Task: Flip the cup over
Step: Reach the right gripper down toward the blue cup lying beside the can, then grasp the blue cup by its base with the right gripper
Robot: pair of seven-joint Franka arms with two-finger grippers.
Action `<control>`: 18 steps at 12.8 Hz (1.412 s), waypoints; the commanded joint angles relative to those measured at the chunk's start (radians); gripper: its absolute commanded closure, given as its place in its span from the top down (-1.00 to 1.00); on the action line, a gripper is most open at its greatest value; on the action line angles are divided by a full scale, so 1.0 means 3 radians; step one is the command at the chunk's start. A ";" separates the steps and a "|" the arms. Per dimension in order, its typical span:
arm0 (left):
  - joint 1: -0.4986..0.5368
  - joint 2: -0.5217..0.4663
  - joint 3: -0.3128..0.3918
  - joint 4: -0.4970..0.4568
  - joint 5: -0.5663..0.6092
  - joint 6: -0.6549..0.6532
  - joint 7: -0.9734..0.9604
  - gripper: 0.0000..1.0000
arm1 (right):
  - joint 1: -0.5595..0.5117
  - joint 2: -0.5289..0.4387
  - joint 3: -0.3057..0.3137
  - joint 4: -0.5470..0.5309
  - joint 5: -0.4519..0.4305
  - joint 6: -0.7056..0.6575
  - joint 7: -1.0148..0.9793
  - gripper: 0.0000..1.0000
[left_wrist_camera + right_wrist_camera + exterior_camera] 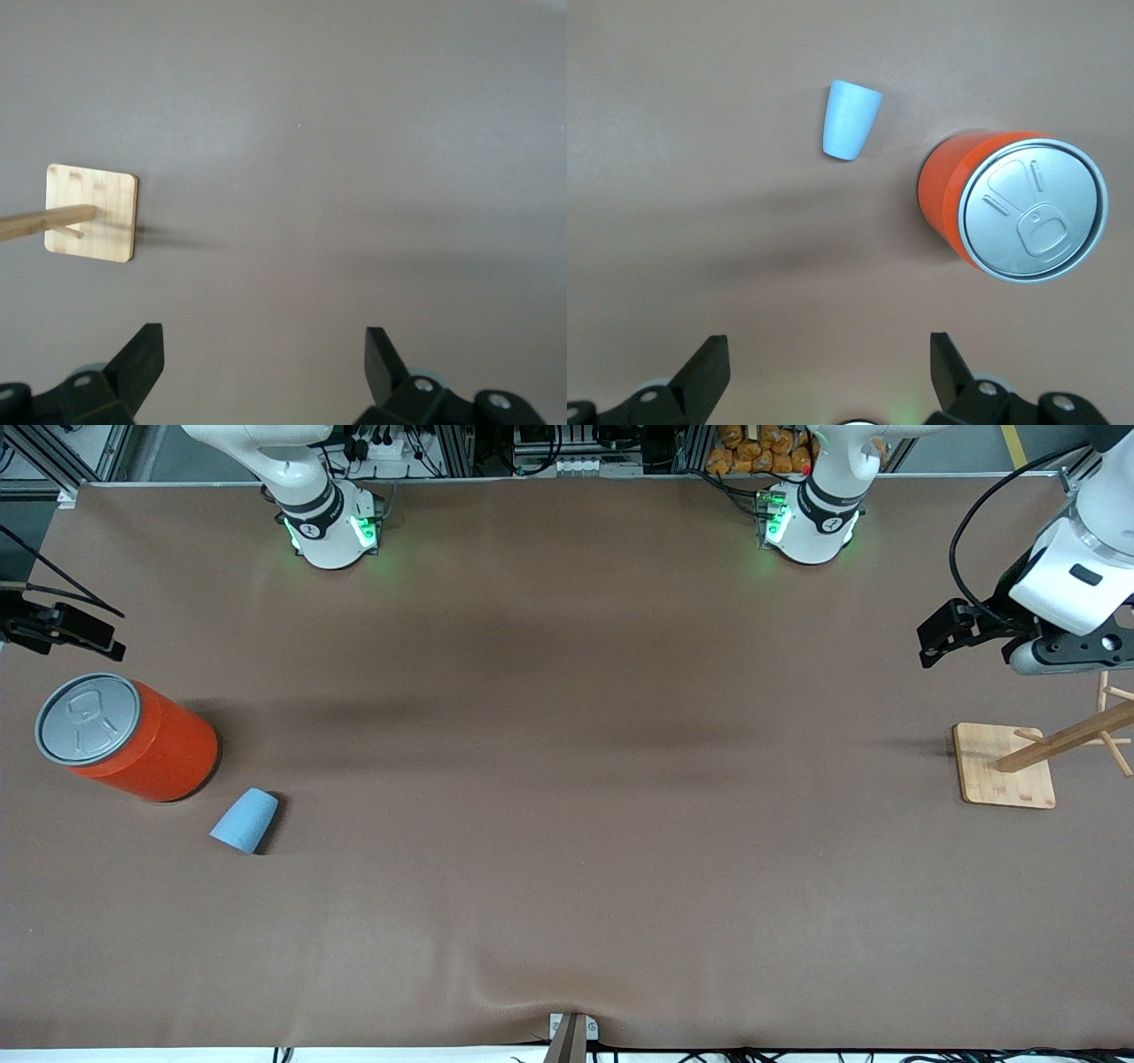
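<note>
Hovering my right tool (828,363) wide open at the right arm's end of the bench (567,779). The cup (245,820) sits just beside the orange can (124,735), nearer the front camera, and lies on its side. I'd pinch its sides squarely and clear the can before rolling it. My left tool (264,354) waits, also wide, by the wooden stand (1005,766).

Front view high, facing robot bases; wrist views look down; right wrist shares cup (851,119), front.

Table (567,779) has a brown matte cover. Orange can (133,737) with grey lid stands upright at the right arm's end. Light-blue cup (245,820) sits just beside it, nearer the front camera. Wooden peg stand (1005,766) rests at the left arm's end.
</note>
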 commanded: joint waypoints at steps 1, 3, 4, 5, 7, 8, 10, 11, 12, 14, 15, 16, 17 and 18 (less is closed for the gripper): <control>0.0020 0.0018 -0.0031 0.0047 -0.0025 -0.0079 0.0012 1.00 | -0.0002 0.0271 0.0005 -0.0006 -0.0057 0.0155 -0.0009 1.00; 0.0020 0.0013 -0.0026 0.0037 -0.0015 -0.0069 0.0022 1.00 | -0.0048 0.0547 0.0005 -0.0052 -0.0047 0.0339 -0.0014 1.00; 0.0020 0.0013 -0.0026 0.0031 -0.0005 -0.0064 0.0037 1.00 | -0.0093 0.0720 0.0005 -0.0057 -0.0047 0.0431 -0.0080 1.00; 0.0020 0.0013 -0.0026 0.0031 0.0001 -0.0064 0.0038 1.00 | -0.0109 0.0920 0.0005 -0.0052 -0.0047 0.0589 -0.0228 1.00; 0.0020 0.0013 -0.0026 0.0026 0.0001 -0.0038 0.0043 1.00 | -0.0109 0.1278 0.0005 -0.0052 -0.0047 0.1023 -0.0311 1.00; 0.0020 0.0013 -0.0026 0.0021 0.0001 0.0002 0.0043 1.00 | -0.0114 0.1406 0.0005 -0.0052 -0.0047 0.1233 -0.0321 1.00; 0.0020 0.0013 -0.0026 -0.0009 0.0001 0.0033 0.0043 1.00 | -0.0089 0.1651 0.0005 -0.0042 -0.0042 0.1581 -0.0337 1.00; 0.0020 0.0013 -0.0031 -0.0030 0.0001 0.0059 0.0043 1.00 | -0.0069 0.1769 0.0010 -0.0042 -0.0016 0.1755 -0.0332 1.00; 0.0020 0.0013 -0.0031 -0.0045 0.0001 0.0074 0.0043 1.00 | -0.0028 0.1887 0.0010 -0.0042 0.0050 0.1873 -0.0331 1.00; 0.0020 0.0013 -0.0031 -0.0056 0.0001 0.0095 0.0043 1.00 | -0.0002 0.2142 0.0010 -0.0042 0.0269 0.2108 -0.0337 1.00; 0.0020 0.0013 -0.0031 -0.0066 0.0001 0.0110 0.0043 1.00 | -0.0007 0.2204 0.0010 -0.0047 0.0291 0.2190 -0.0347 1.00; 0.0020 0.0013 -0.0031 -0.0081 0.0001 0.0120 0.0043 1.00 | -0.0007 0.2235 0.0010 -0.0047 0.0291 0.2191 -0.0392 1.00; 0.0020 0.0013 -0.0031 -0.0096 0.0001 0.0146 0.0043 1.00 | -0.0012 0.2276 0.0010 -0.0047 0.0291 0.2196 -0.0454 1.00; 0.0020 0.0013 -0.0036 -0.0122 0.0001 0.0166 0.0048 1.00 | -0.0017 0.2327 0.0010 -0.0047 0.0291 0.2206 -0.0510 1.00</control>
